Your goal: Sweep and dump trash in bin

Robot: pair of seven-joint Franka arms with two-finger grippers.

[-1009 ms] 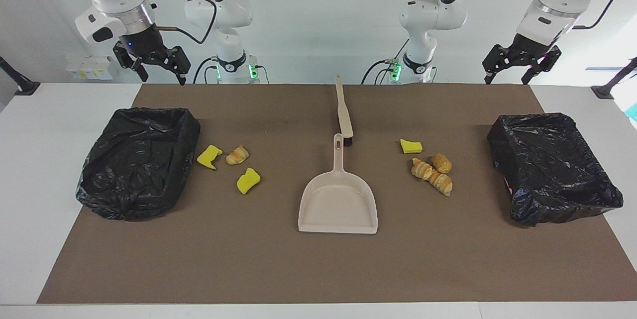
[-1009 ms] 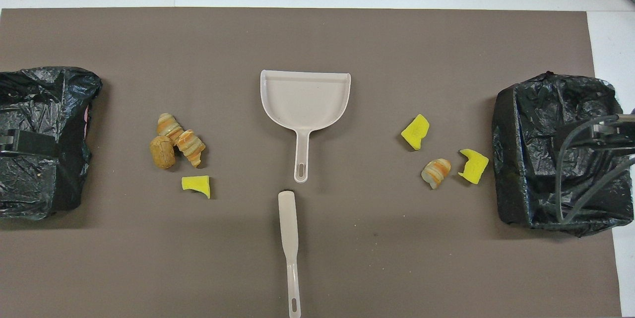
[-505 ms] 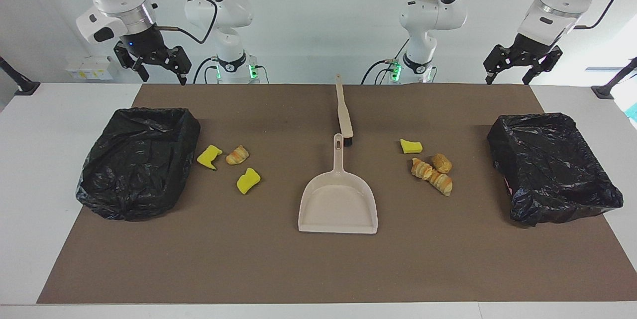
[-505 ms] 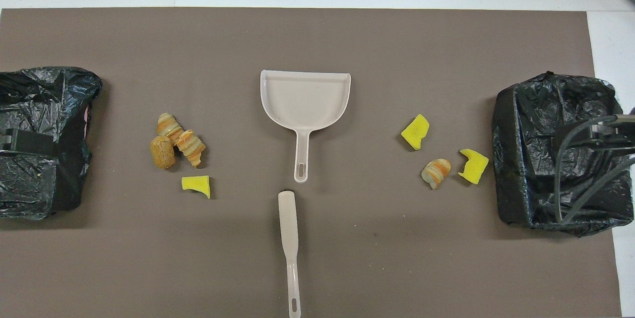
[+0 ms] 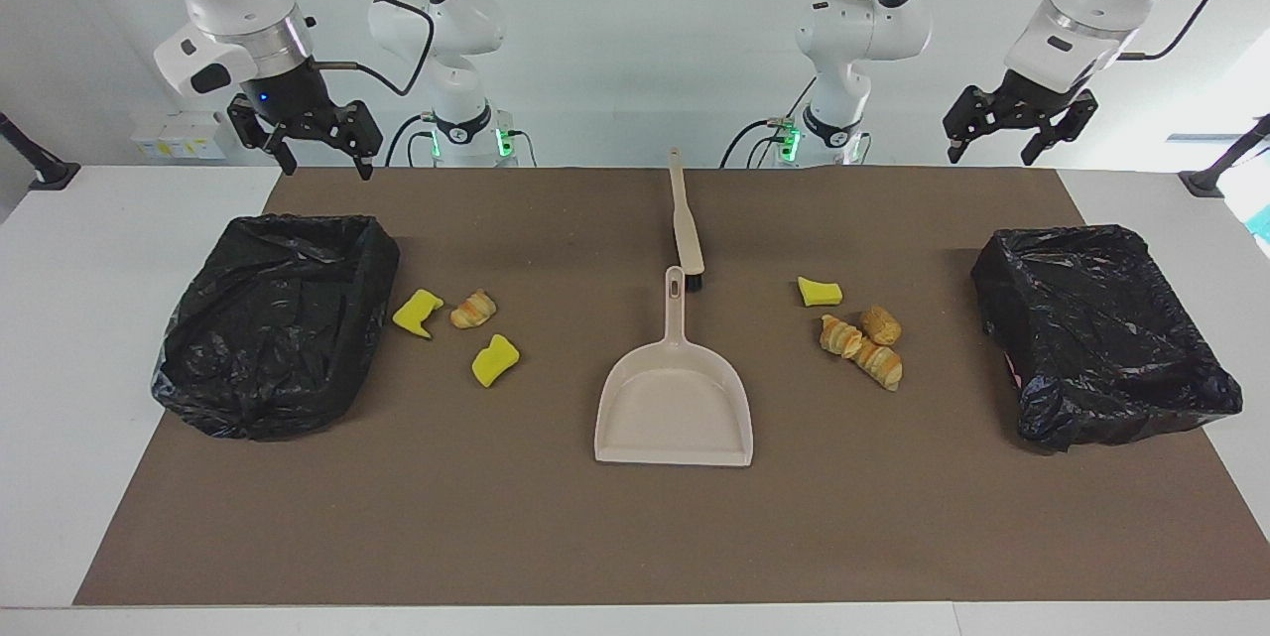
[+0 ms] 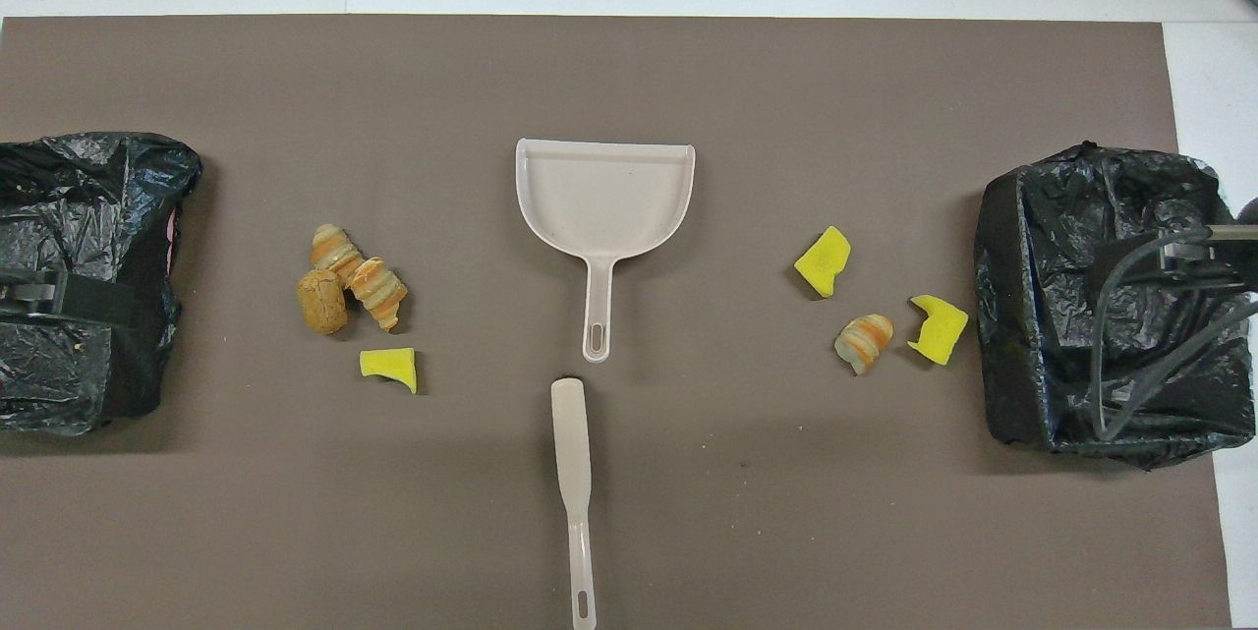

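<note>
Two pincers hung high with fingers apart, holding nothing. One, the left pincer [image 5: 1002, 135], was up over the desk's [image 5: 635, 537] edge by one black bin [image 5: 1101, 333]. Its twin, the right pincer [image 5: 316, 142], was up by the other black bin [image 5: 273, 323]. Both arms bent down from above.

Yellow sponge bits [image 5: 494, 360] and bread pieces [image 5: 861, 348] lay between the bins and the dustpan [image 5: 675, 408]. They looked light and squishy, so they should roll when pushed. I would grab the brush [image 5: 685, 229] by its thin handle.

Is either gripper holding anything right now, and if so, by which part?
Nothing is held. The left gripper and right gripper both hang open and empty, up in the air.
</note>
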